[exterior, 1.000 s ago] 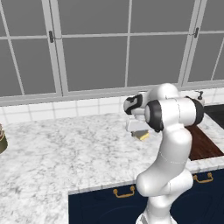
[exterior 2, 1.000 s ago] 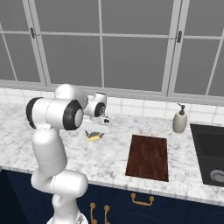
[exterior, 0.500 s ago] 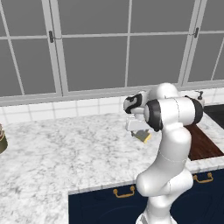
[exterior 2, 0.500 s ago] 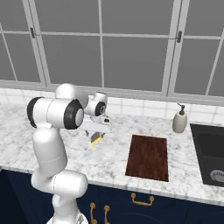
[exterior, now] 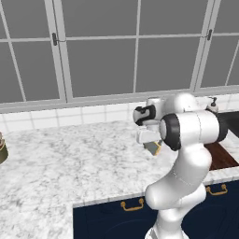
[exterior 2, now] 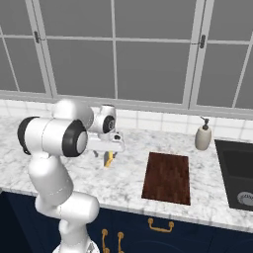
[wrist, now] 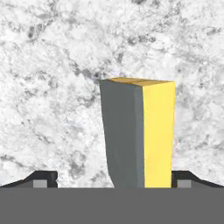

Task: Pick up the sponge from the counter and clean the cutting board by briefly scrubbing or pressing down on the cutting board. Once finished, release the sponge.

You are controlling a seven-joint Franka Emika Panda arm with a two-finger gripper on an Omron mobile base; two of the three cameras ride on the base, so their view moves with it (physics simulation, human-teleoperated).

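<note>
My gripper [wrist: 113, 181] is open around the sponge [wrist: 138, 135], which stands on end with its grey-green layer left and its yellow layer right. From the base cameras the sponge [exterior: 153, 148] [exterior 2: 108, 159] rests under the hand, on the marbled counter [exterior: 70, 158] [exterior 2: 123, 185]. The gripper [exterior 2: 108, 153] is left of the cutting board [exterior 2: 168, 177], a dark reddish-brown rectangle lying flat near the counter's front edge. In the left base view the board [exterior: 220, 156] shows partly behind the arm.
A cream soap dispenser [exterior 2: 202, 137] stands by the back wall, right of the board. The black sink [exterior 2: 239, 170] lies at the far right. A dark round object [exterior: 2, 150] sits at the counter's left edge. Windows run behind the counter.
The sponge has tipped from lying nearly flat to standing on end. The arm has clearly shifted.
</note>
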